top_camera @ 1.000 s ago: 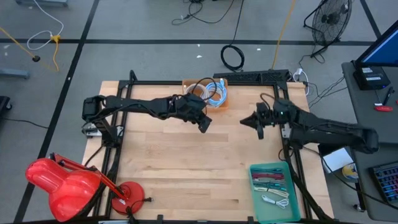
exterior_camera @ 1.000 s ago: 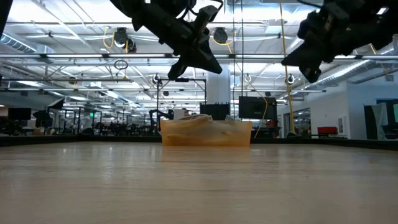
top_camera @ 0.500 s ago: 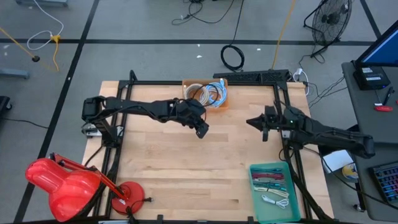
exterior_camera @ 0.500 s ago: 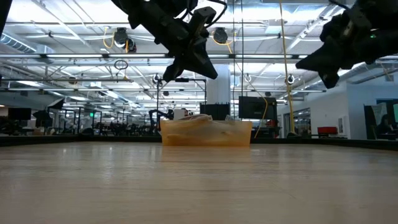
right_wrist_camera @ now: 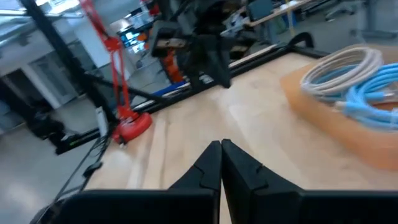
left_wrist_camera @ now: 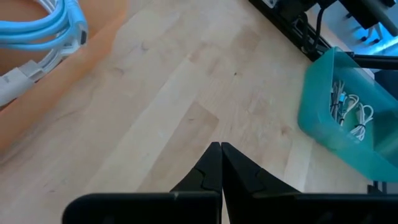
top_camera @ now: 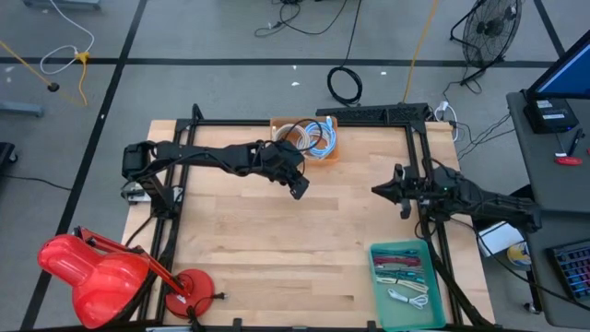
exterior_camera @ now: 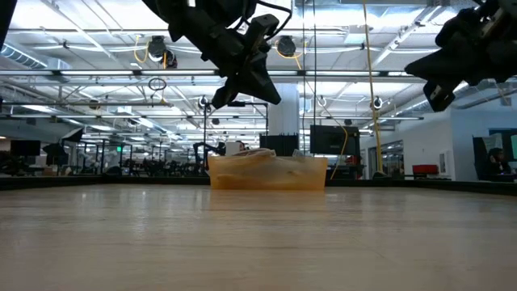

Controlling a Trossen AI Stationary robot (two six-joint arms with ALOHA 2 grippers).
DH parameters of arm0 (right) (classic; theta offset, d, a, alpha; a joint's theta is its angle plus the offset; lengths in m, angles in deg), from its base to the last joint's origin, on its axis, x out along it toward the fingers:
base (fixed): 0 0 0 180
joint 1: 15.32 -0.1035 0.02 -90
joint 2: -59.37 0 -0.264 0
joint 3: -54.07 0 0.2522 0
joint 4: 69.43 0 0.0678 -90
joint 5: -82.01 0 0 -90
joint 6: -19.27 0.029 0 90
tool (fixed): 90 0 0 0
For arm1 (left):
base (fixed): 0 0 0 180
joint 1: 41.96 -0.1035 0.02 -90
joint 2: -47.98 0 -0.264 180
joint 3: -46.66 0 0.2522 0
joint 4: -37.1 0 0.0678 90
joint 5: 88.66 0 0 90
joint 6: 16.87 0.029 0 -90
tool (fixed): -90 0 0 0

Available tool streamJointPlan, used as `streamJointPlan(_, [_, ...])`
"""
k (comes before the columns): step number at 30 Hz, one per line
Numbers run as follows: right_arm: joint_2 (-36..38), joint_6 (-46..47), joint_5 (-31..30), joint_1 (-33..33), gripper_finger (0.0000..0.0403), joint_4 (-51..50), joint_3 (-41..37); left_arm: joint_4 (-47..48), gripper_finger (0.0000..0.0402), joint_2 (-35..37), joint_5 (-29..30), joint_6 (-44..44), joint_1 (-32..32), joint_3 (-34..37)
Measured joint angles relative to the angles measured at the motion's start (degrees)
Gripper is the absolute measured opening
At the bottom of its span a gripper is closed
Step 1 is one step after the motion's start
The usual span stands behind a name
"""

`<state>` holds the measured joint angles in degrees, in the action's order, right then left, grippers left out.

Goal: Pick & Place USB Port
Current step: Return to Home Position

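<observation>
On the far edge of the wooden table (top_camera: 277,249), about in the middle, sits the orange bin (top_camera: 336,140). A blue cable (top_camera: 320,138) and a pale cable (top_camera: 289,135) lie curled up inside it, side by side. At the near right corner of the table sits the green bin (top_camera: 406,319). It has smaller cables in it: a red cable (top_camera: 396,261) toward the far end and a small white cable (top_camera: 407,297) toward the near end, with more between them that are too small to tell apart. All the cables seen on the table are in these two bins. The left gripper (top_camera: 300,187) hangs in the air over the table, just on the near side of the orange bin. It is not touching the bin. Its two dark fingers are pressed tight together at the tips, and there is nothing between them. The right gripper (top_camera: 380,190) is up in the air too, over the right side of the table, close to the black frame bar there. It points to the left, toward the other arm. Its fingers are also squeezed together with nothing in them. The green bin is on the near side of it, well apart. The two grippers are far from each other, with bare wood under both of them. A big red thing (top_camera: 92,272) stands on the near left corner of the table.
</observation>
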<state>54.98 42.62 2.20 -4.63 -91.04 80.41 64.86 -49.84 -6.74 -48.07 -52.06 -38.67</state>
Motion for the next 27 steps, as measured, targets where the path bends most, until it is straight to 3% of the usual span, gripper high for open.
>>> streamJointPlan(6, [3.61,0.37,-0.73,-3.60,0.0000,-4.42,0.00,0.02,0.0000,0.00,-0.04,-0.16,0.00,0.00])
streamJointPlan(15, [4.27,-0.02,-4.47,-7.14,0.0000,-2.95,-3.00,0.49,0.0000,0.00,-0.73,-1.11,0.00,-0.02])
streamJointPlan(23, [4.26,0.47,-10.22,-10.95,0.0000,15.66,-11.44,1.34,0.0000,0.00,-2.09,-1.99,0.00,-0.02])
streamJointPlan(27, [4.08,-1.43,-13.23,-12.45,0.0000,13.64,-11.56,2.12,0.0000,0.00,-2.29,-2.01,0.00,-0.02])
